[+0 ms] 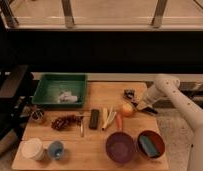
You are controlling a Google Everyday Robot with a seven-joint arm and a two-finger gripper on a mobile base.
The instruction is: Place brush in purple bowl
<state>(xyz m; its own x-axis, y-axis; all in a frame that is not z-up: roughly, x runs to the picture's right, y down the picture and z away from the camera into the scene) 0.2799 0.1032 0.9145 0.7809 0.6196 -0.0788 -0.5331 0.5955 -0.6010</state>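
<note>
The brush [129,93] is hard to make out. The gripper [145,107] is at the end of the white arm [167,87]. It is low over the table, beside an orange fruit [127,109]. The purple bowl [120,147] sits empty at the front of the table, well in front of the gripper.
A red-brown bowl [150,144] with a teal object stands right of the purple bowl. A flat black bar [94,118], pale vegetables [108,118] and a carrot [119,122] lie mid-table. A green tray [61,90] is at the back left. A white cup [32,148] and a blue cup [56,149] stand front left.
</note>
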